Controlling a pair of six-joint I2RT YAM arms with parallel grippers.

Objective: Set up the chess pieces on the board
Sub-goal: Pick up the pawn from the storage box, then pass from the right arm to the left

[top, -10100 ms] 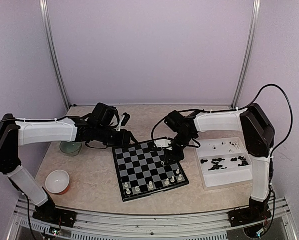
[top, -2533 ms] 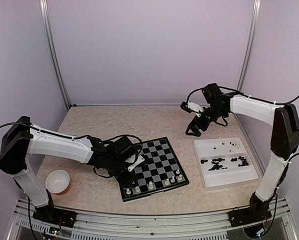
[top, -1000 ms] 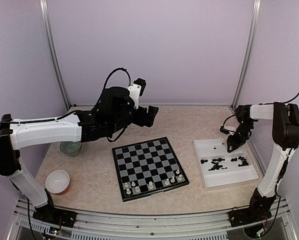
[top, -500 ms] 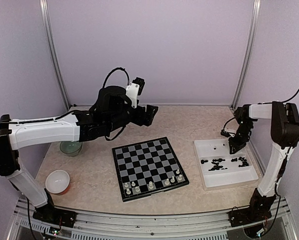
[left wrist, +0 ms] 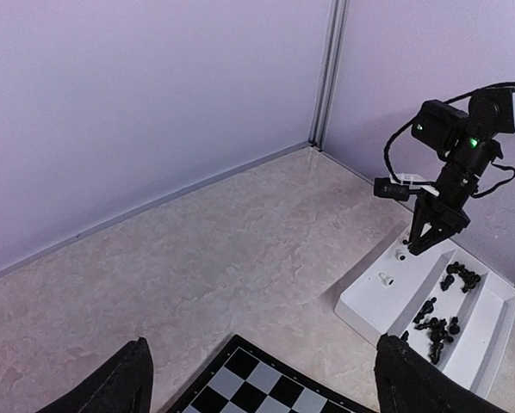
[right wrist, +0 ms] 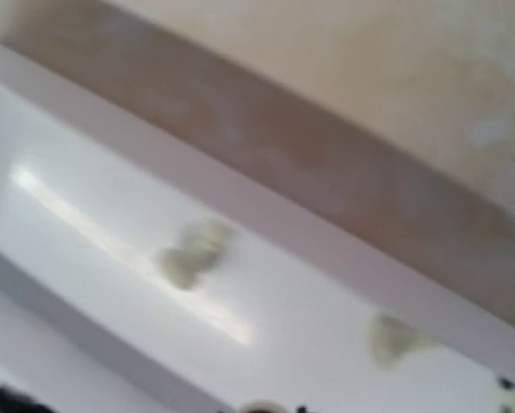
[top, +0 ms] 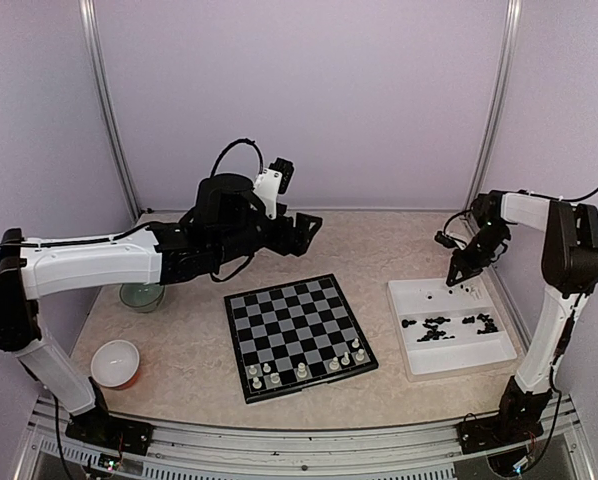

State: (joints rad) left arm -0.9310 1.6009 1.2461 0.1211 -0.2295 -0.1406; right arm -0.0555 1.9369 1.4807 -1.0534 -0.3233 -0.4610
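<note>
Black-and-grey board beneath left gripper, jaws spread wide on nothing, cream chess pieces lining edge farthest from it, right gripper over far end of white tray, grip unclear.

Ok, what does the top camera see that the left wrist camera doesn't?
Only the top view: the white bowl, the green dish and the cream pieces standing on the board. Both: a green light above the right gripper, and the white tray of black pieces, with that gripper over its far end.
</note>
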